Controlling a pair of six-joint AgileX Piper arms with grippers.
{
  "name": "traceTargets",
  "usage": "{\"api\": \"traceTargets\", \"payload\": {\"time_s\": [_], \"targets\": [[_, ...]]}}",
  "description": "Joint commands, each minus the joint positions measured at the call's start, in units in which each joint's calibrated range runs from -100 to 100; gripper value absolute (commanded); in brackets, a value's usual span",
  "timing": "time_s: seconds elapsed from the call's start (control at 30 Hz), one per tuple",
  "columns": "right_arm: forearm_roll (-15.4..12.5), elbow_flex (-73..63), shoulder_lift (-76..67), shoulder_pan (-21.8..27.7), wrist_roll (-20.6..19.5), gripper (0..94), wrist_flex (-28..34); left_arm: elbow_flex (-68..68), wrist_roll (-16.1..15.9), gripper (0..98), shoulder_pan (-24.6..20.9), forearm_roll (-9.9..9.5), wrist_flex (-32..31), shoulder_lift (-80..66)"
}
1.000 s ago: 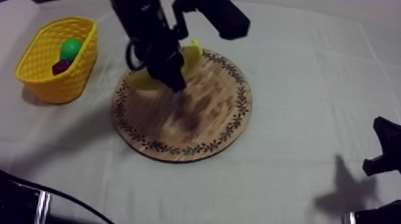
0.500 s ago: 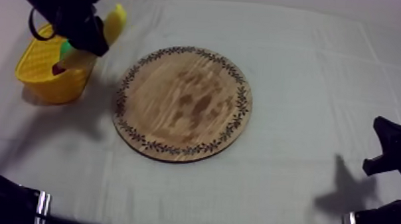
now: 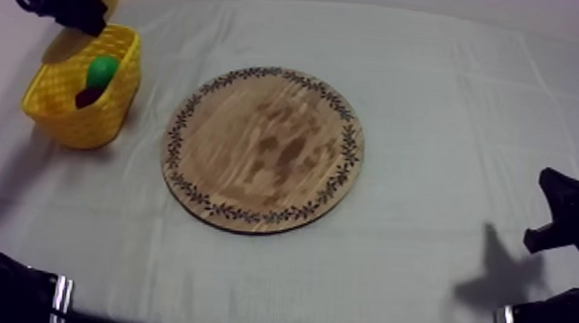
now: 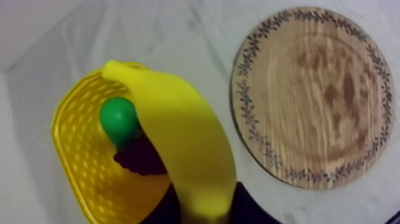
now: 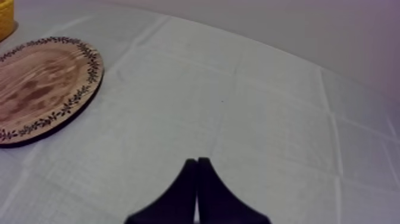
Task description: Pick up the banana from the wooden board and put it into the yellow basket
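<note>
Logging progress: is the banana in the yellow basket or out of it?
Out: the left gripper, jaws shut on the banana, holds it above the yellow basket.

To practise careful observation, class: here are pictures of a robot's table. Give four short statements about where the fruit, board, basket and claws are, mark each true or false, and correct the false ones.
1. The wooden board has nothing on it. True.
2. The banana lies on the cloth. False: the left claw holds it above the yellow basket.
3. A pear and a bunch of grapes sit in the yellow basket. True.
4. The right claw is open. False: its fingers lie together, shut on nothing, over the cloth.
</note>
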Motion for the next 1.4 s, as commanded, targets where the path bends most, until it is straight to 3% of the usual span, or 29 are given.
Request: {"api": "traceTargets", "payload": {"time_s": [0.0,0.5,0.9,1.37], "targets": [[0.0,0.0,0.0,0.0,0.0,0.3,0.0,-2.9,0.0,3.2,-1.0,-0.07,-0.4,1.3],[0.0,0.0,0.0,0.0,0.0,0.3,0.0,-12.2,0.5,2.9,-7.9,-2.02,-10.1,13.0],[0.0,0.0,0.0,0.0,0.0,0.3,0.0,-8.3,0.3,2.2,-10.7,-2.85,-19.7,20.8],[0.0,0.0,0.0,0.0,0.0,0.3,0.0,0.1,0.5,0.9,-11.9,-3.51,-25.6,24.7]]}}
